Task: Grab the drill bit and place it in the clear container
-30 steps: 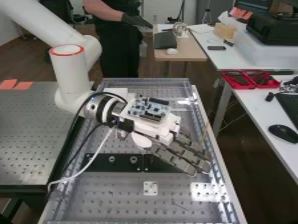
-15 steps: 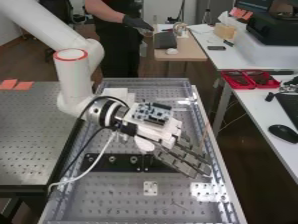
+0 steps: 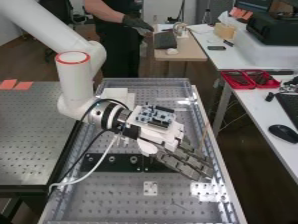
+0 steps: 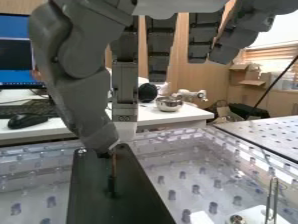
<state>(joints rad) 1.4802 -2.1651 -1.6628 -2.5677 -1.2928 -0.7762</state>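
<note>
Two orange notes (image 3: 8,84) are lying on the left, perforated tabletop (image 3: 30,130). Next, a white arm (image 3: 74,82) is hanging over a black plate (image 3: 100,165). Beside it, the robot hand (image 3: 185,162) is slanting over the plate's far end; whether it is pinching anything, I cannot tell. A slim drill bit (image 4: 114,165) is pointing upright just under it, above the plate. Rightward, red trays (image 3: 237,80) are resting near a black mouse (image 3: 284,133).

Robot hand (image 3: 183,161), arm (image 3: 74,82), lower in view (slightly)
</note>
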